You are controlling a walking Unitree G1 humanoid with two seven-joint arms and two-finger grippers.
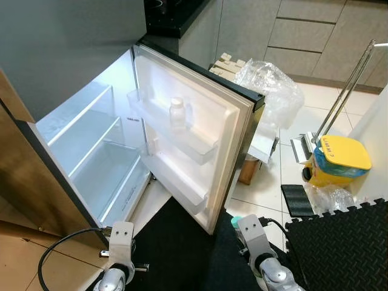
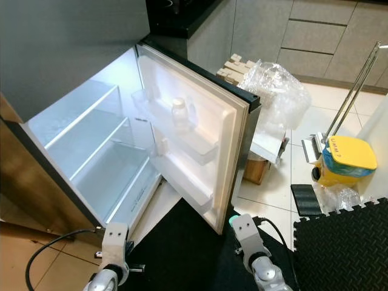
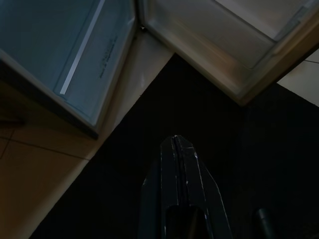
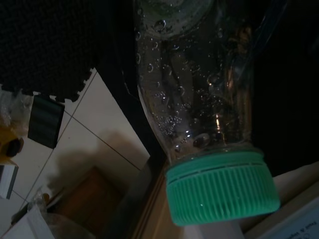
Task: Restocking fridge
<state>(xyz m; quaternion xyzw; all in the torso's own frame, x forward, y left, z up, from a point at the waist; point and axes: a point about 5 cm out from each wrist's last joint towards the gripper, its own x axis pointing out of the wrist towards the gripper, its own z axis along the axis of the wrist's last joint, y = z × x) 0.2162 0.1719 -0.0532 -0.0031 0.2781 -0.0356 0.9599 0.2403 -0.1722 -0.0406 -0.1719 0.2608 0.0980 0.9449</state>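
Observation:
The fridge (image 1: pixel 91 145) stands open, its glass shelves bare. Its door (image 1: pixel 212 115) swings out to the right, and a small white bottle (image 1: pixel 177 114) stands in the upper door shelf. My right gripper (image 1: pixel 244 230), low beside the door's outer edge, is shut on a clear bottle (image 4: pixel 199 89) with a green cap (image 4: pixel 222 186); the cap (image 1: pixel 235 222) points toward the door. My left gripper (image 3: pixel 175 144) hangs shut and holds nothing, over the black mat (image 3: pixel 124 189) before the fridge.
A yellow mop bucket (image 1: pixel 336 160) with its handle stands at the right. Near it are a crumpled plastic bag (image 1: pixel 270 85), a brown box (image 1: pixel 248 170), a black foam tile (image 1: pixel 339 248) and a dark flat object (image 1: pixel 297 200). A cable (image 1: pixel 54 248) loops at lower left.

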